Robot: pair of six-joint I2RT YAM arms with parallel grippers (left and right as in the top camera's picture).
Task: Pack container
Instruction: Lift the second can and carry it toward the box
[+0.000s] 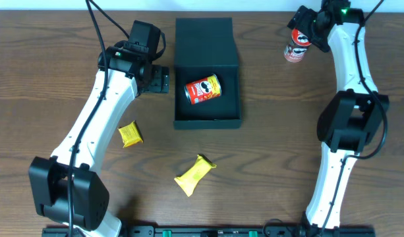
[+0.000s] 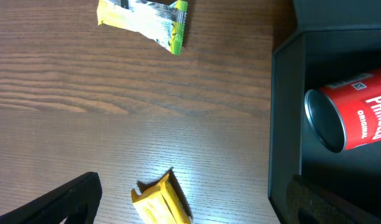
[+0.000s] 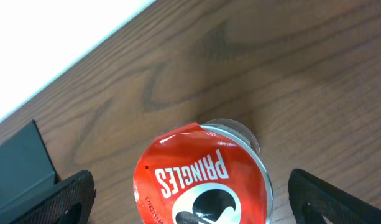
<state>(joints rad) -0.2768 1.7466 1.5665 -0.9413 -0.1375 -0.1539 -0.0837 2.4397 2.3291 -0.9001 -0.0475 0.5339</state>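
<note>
The container [image 1: 207, 122] sits open at the far middle of the tabletop [image 1: 267, 171], with one red can [image 1: 203, 89] lying on its side inside. A second can [image 1: 295, 47] stands upright well off to its right. Our right hand [image 3: 190, 196] hangs over it, fingers [image 3: 59, 199] spread either side, not touching. The right arm is nearer, and we judge the carry runs leftward. Our left hand [image 2: 195, 186], spread and empty, sits just beside the box's left wall. A packet [image 1: 129, 133] and another packet [image 1: 194, 174] lie nearer the front.

Wood surface [image 1: 267, 131]: container [image 1: 207, 121] centre-far; red can [image 1: 295, 49] upright, far-right corner; yellow packet [image 1: 130, 133] left; second packet [image 1: 194, 174] near front edge.
</note>
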